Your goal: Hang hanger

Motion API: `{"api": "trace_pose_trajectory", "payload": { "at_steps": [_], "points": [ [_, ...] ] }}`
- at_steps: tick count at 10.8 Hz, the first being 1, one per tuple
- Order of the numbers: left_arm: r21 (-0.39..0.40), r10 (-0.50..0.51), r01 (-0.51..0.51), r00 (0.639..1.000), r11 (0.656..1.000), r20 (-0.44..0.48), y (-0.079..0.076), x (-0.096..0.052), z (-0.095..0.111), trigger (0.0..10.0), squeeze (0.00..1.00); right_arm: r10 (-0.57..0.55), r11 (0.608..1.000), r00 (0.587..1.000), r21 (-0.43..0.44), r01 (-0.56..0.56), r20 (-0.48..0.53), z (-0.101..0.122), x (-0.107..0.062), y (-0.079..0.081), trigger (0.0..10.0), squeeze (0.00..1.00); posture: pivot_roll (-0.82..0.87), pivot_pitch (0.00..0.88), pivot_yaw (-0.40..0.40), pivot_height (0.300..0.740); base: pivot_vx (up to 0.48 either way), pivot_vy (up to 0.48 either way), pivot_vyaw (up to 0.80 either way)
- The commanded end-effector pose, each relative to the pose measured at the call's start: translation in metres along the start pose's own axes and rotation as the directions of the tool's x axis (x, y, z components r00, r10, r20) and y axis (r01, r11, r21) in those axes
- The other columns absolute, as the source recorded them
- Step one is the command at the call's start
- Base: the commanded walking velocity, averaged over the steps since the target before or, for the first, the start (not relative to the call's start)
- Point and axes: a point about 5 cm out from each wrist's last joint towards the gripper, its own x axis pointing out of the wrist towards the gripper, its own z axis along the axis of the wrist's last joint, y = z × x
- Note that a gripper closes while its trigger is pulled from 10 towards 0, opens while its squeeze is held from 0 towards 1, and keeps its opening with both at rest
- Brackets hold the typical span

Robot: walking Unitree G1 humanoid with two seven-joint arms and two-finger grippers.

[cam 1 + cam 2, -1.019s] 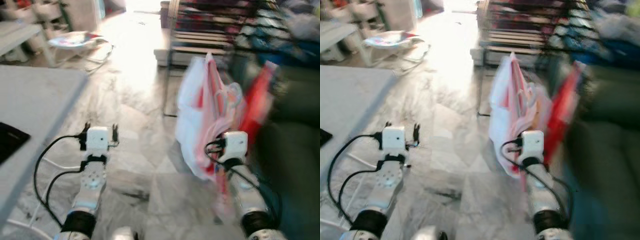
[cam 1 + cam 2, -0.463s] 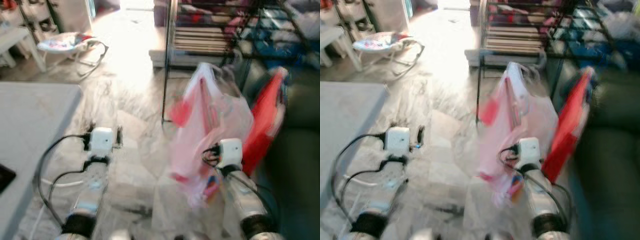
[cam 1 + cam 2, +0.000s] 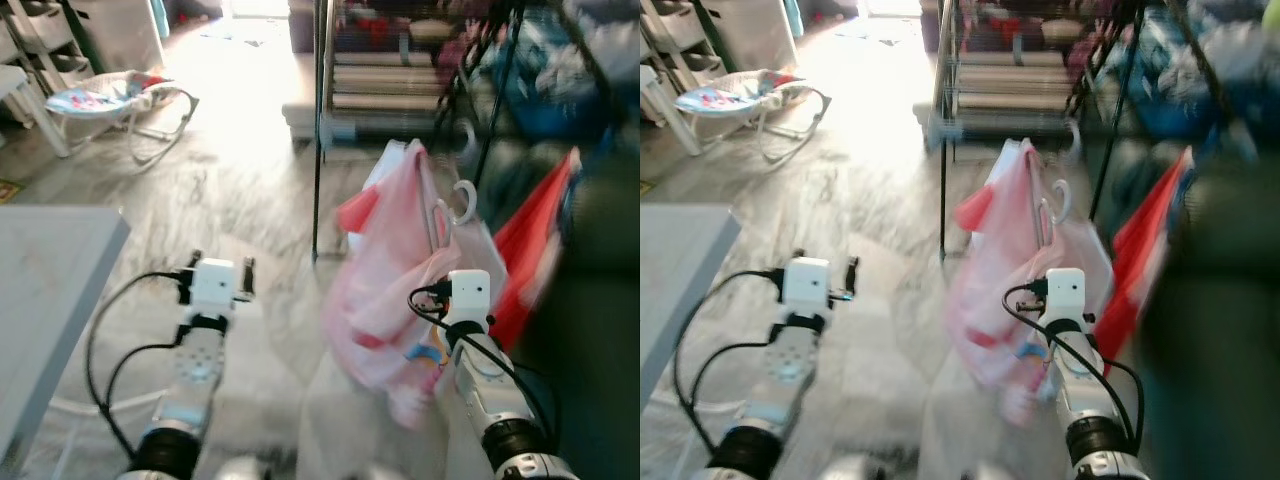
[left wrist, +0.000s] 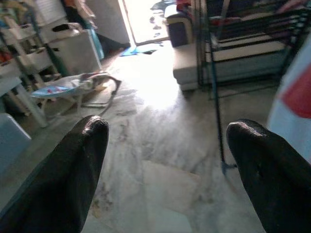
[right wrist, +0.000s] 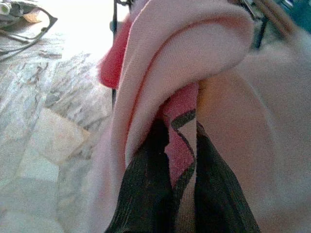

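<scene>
Upright white hanger (image 3: 462,203) under pink garment (image 3: 385,300)
</scene>
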Motion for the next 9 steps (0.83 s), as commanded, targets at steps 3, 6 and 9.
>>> {"api": "trace_pose_trajectory", "payload": {
  "at_steps": [3, 6, 9],
  "points": [
    [-0.002, 0.027, -0.027, 0.998, 1.0, -0.053, 0.01, -0.001, -0.007, 10.0, 0.0, 0.002, 1.0, 1.0, 0.008, -0.002, -0.025, -0.003, 0.001, 0.007, 10.0, 0.0, 0.0, 0.083, -0.012, 0.74, 0.199, 0.393, 0.0],
    [-0.032, 0.019, -0.02, 0.999, 0.999, -0.034, 0.008, -0.003, -0.004, 10.0, 0.0, 0.01, 1.0, 1.0, 0.002, -0.01, -0.015, -0.002, 0.001, 0.009, 10.0, 0.0, 0.0, 0.092, -0.012, 0.74, 0.0, 0.431, 0.0],
    [-0.005, 0.001, -0.001, 1.0, 1.0, -0.025, 0.004, -0.006, -0.003, 10.0, 0.0, 0.02, 1.0, 0.999, -0.011, -0.021, -0.036, -0.015, -0.013, 0.009, 10.0, 0.0, 0.0, 0.108, -0.015, 0.74, 0.0, 0.0, 0.0]
  ]
}}
